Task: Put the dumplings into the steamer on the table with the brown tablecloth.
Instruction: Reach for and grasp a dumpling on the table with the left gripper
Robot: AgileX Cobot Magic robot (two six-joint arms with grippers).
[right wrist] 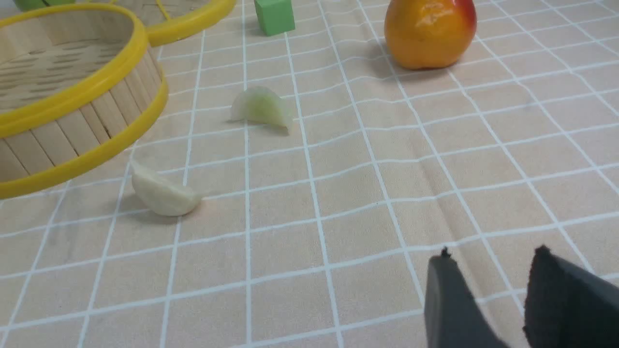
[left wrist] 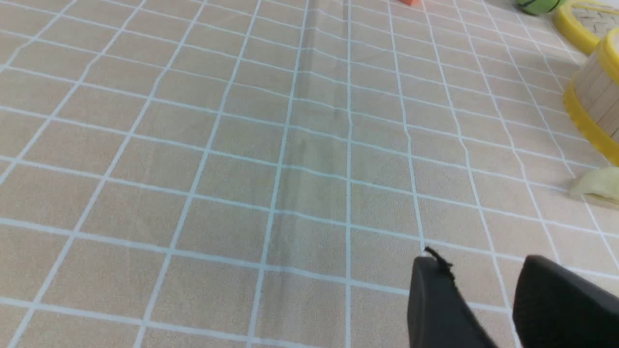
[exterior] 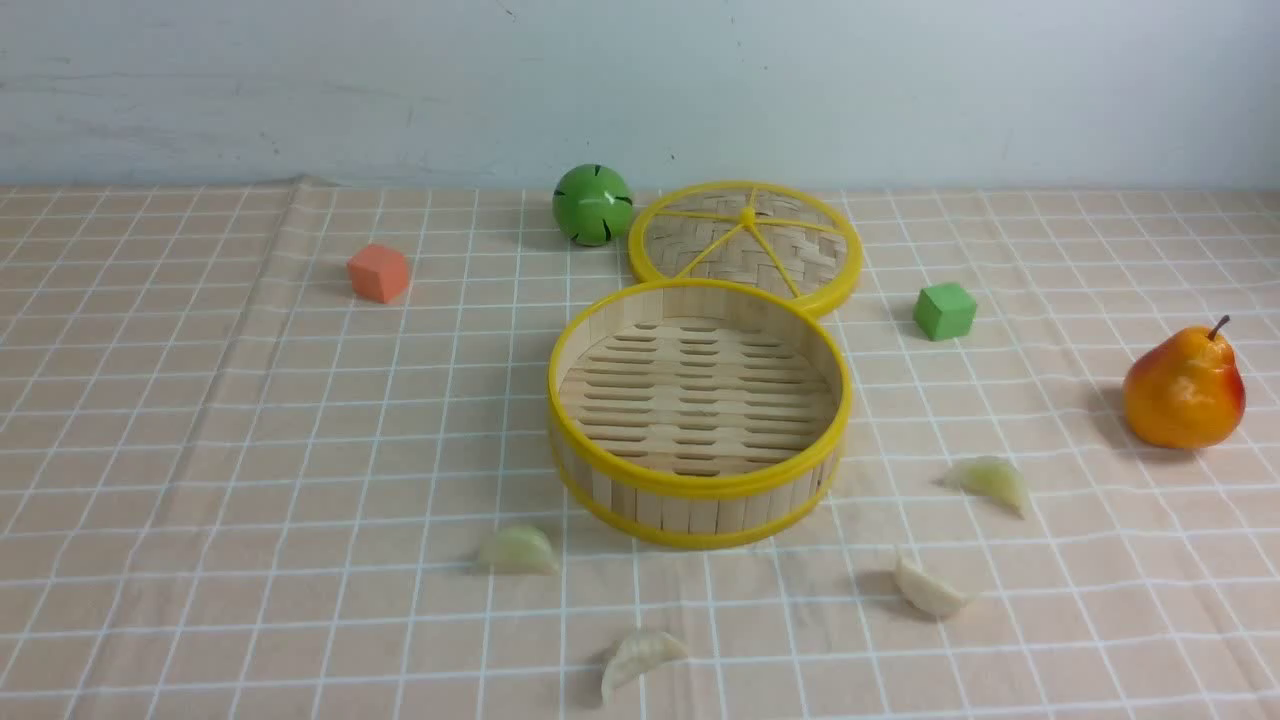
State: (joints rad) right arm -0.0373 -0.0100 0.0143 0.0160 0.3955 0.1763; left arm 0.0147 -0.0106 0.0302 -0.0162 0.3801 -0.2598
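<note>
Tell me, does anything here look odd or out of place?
Four dumplings lie loose on the creased tablecloth in front of the empty steamer; its lid lies behind it. Nothing looks broken.

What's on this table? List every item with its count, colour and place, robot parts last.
steamer: one, bamboo with yellow rims, centre, empty
lid: one, woven bamboo with yellow rim, just behind the steamer
dumplings: four, pale cream-green, on the cloth; one front-left of the steamer, one nearest the camera, two front-right
green ball: one, far side, left of the lid
orange cube: one, far left
green cube: one, right of the lid
pear: one, orange-red, far right
tablecloth: one, beige with white grid, under everything
left gripper: black, open, empty, above bare cloth
right gripper: black, open, empty, above cloth
</note>
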